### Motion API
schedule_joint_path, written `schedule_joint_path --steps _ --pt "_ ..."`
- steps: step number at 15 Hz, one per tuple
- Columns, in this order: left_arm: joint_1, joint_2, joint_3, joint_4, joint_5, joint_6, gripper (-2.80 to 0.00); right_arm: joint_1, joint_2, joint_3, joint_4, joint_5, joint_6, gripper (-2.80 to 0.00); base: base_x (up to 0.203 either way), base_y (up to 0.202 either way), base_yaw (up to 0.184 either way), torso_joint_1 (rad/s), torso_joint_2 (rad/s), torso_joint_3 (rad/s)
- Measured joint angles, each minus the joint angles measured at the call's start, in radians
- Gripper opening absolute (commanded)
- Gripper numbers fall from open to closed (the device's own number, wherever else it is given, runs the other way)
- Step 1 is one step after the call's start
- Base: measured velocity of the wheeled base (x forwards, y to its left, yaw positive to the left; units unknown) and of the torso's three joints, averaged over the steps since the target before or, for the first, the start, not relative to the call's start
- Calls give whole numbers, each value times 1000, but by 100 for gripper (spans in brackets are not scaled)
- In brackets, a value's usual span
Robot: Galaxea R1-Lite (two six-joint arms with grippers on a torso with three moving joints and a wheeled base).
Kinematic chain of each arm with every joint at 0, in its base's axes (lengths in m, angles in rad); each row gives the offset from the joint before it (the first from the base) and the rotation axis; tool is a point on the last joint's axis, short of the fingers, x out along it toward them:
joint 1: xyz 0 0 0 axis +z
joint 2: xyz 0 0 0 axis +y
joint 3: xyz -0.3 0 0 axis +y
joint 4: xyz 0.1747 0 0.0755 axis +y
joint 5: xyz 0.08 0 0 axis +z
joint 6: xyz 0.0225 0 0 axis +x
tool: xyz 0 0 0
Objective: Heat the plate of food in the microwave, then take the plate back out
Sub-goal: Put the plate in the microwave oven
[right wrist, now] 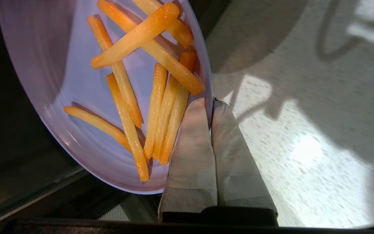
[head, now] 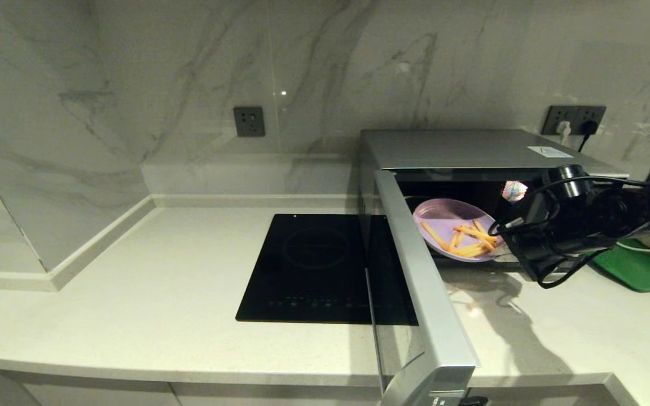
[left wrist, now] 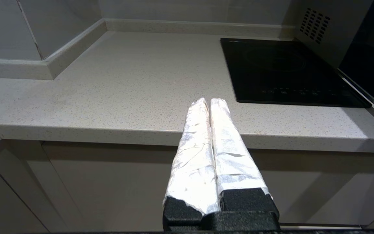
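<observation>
Desk (head: pixel 133 293): pale speckled stone carrying a black induction cooktop (head: pixel 313 268) and, at its right, the microwave (head: pixel 471 149), a silver box whose dark glass door (head: pixel 415 293) stands swung wide toward the camera. Plate of food (head: pixel 449 225): round, shallow, pale lavender, tilted at the mouth of the cavity, loaded with about 10 thin orange-yellow fries (right wrist: pixel 154 107) lying loose. Right end effector (right wrist: pixel 211 104): pinched tight on the plate's near rim, 1 finger above and 1 below. The plate looks light, stiff and glossy, so likely slippery; the rim is the only practical hold, and tilt may slide the fries off. Left end effector (left wrist: pixel 208 102): 2 fingers pressed together, empty, parked low before the desk edge, well apart from the work
</observation>
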Motion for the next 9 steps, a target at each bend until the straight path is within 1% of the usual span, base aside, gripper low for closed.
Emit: schedule_joint_path --steps 3,6,9 --pt "0 0 0 0 0 0 -280 28 70 -85 1 0 2 -280 0 0 0 0 0 0" --pt "0 0 0 0 0 0 -280 38 125 -164 5 -4 1 -280 0 0 0 0 0 0" --pt "0 0 0 0 0 0 -280 40 163 -228 20 -33 1 -280 0 0 0 0 0 0"
